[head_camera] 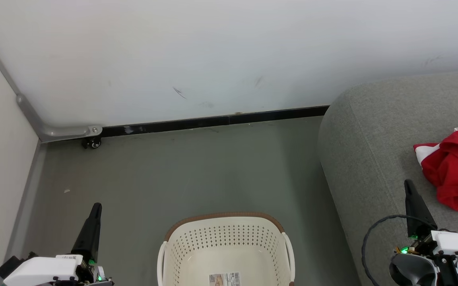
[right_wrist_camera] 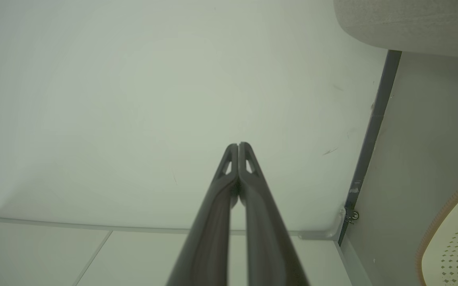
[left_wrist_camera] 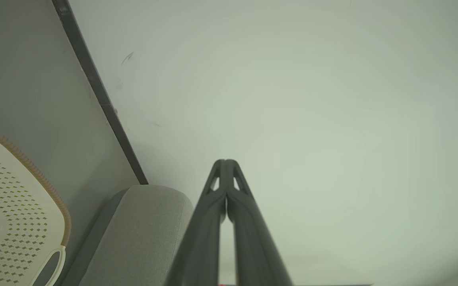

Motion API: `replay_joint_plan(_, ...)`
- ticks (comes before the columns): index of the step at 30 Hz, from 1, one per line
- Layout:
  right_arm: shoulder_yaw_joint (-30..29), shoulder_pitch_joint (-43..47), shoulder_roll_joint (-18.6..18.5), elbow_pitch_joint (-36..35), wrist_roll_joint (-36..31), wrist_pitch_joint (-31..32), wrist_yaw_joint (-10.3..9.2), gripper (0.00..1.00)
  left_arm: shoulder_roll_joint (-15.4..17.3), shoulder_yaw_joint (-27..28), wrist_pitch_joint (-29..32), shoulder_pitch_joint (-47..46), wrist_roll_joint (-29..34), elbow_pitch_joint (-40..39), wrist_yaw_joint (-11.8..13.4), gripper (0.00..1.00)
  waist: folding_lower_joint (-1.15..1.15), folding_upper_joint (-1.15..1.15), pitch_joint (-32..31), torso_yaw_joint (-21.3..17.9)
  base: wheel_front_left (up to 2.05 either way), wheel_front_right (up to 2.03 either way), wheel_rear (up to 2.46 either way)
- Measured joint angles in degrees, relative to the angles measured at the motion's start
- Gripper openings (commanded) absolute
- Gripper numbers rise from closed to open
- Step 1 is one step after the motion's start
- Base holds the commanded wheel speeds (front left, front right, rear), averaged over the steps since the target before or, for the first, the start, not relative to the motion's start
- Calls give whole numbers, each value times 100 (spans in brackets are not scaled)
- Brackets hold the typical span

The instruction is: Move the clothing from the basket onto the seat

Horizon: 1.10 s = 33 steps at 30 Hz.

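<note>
the red clothing (head_camera: 457, 174) lies bunched on the grey seat (head_camera: 372, 139) at the right edge of the head view. the frame cuts it off, so its full extent cannot be told; a white panel shows at its left. the seat itself runs out of view to the right and below.

the cream laundry basket (head_camera: 225, 238) stands on the floor (head_camera: 193, 171) left of the seat, its near half lost below the bottom edge. a sticker (head_camera: 224, 279) on its bottom lies uncovered, also cropped.

in the head view each pincer reads as one dark wedge, its two fingers impossible to separate. both wrist views show the fingers pressed together tip to tip, pinching nothing.

the left pincer (head_camera: 96, 207) hangs at the lower left over the floor, beside the basket and apart from it, pointing toward the white wall (head_camera: 213, 51). the right pincer (head_camera: 408, 184) hangs at the lower right over the seat, near the clothing but not touching it, pointing the same way. a black cable (head_camera: 376, 234) loops beside its wrist. both pale wrists are cut off by the bottom edge.
</note>
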Motion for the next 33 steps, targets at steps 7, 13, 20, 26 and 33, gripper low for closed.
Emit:
replay_joint_plan(7,-3,0,1,0,0,3,1,0,0,0,-4,0,0,-1,0,0,0,0,0,0,0,0,0)
replay_joint_plan(13,-7,-1,1,1,0,7,0,0,0,0,-4,0,0,-2,0,0,0,0,0,0,0,0,0)
replay_joint_plan(20,-10,-1,3,1,0,8,0,0,0,0,-4,0,0,-2,0,0,0,0,0,0,0,0,0)
replay_joint_plan(26,-13,-1,4,1,-1,8,1,0,0,-1,-4,0,0,-3,0,0,0,0,0,0,0,0,0)
replay_joint_plan(33,-16,-1,5,1,-1,8,0,0,0,-1,-4,0,0,-3,0,0,0,0,0,0,0,0,0)
